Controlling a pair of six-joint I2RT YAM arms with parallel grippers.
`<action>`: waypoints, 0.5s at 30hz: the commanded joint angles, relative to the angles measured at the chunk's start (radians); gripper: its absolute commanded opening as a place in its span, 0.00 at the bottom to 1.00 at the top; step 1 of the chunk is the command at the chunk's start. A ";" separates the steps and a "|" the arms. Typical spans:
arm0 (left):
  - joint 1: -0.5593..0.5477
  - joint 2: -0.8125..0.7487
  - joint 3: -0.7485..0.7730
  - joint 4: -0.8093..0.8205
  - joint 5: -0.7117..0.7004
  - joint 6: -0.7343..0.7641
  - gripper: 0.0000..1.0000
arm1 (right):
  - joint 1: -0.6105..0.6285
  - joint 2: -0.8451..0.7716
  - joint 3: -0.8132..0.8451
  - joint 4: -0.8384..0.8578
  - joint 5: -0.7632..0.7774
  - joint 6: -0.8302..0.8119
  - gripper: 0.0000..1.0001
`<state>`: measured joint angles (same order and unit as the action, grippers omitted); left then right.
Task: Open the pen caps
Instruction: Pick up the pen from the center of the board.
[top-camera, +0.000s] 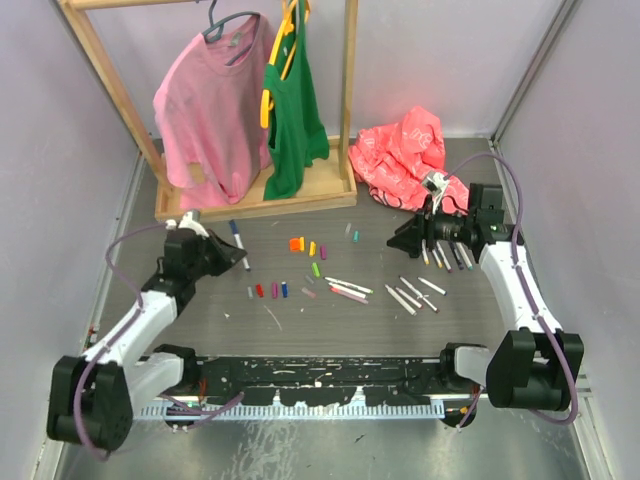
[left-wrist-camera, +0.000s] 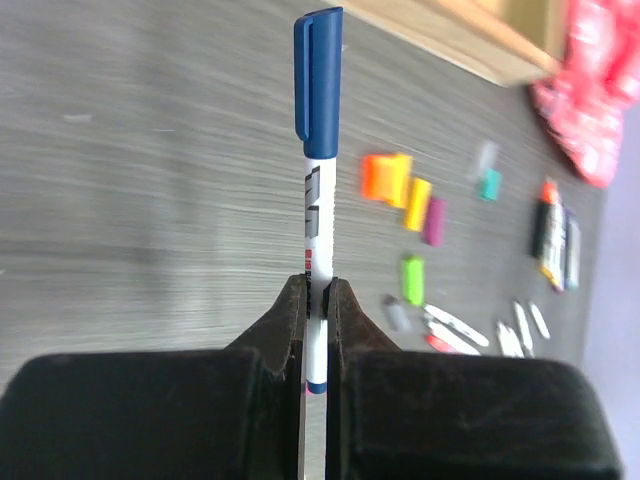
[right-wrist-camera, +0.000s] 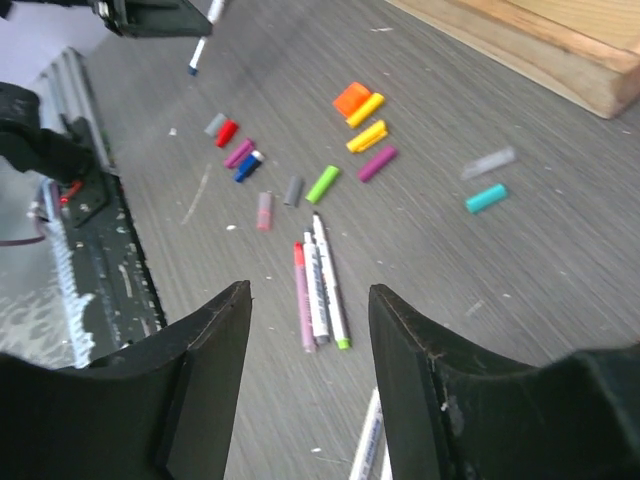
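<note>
blue cap (left-wrist-camera: 318, 75) sat on white-barrelled pen (left-wrist-camera: 317, 220), jutting beyond left tool (left-wrist-camera: 317, 287) | left tool clamped on barrel | right tool (right-wrist-camera: 310, 295) agape, empty, above tabletop (right-wrist-camera: 520, 280) | I judged cap light, slick, press-fit: pinch its sides, pull straight

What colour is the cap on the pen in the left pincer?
Dark blue plastic cap on the white-barrelled pen; clearest in the left wrist view.

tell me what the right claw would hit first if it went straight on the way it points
Probably the three pens lying side by side on the table, dead ahead of the open right claw. Depth is unclear, so it might touch the table first.
</note>
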<state>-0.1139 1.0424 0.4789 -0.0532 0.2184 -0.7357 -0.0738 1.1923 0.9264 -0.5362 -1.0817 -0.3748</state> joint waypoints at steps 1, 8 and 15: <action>-0.213 -0.133 -0.079 0.384 0.069 -0.082 0.00 | 0.004 -0.045 -0.066 0.219 -0.199 0.162 0.57; -0.581 -0.164 -0.126 0.738 -0.140 0.005 0.00 | 0.013 -0.056 -0.161 0.551 -0.326 0.471 0.60; -0.858 0.031 -0.028 0.914 -0.359 0.161 0.00 | 0.034 -0.081 -0.196 0.766 -0.321 0.676 0.64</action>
<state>-0.8658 0.9745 0.3683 0.6388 0.0315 -0.6952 -0.0551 1.1618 0.7456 -0.0109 -1.3586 0.1165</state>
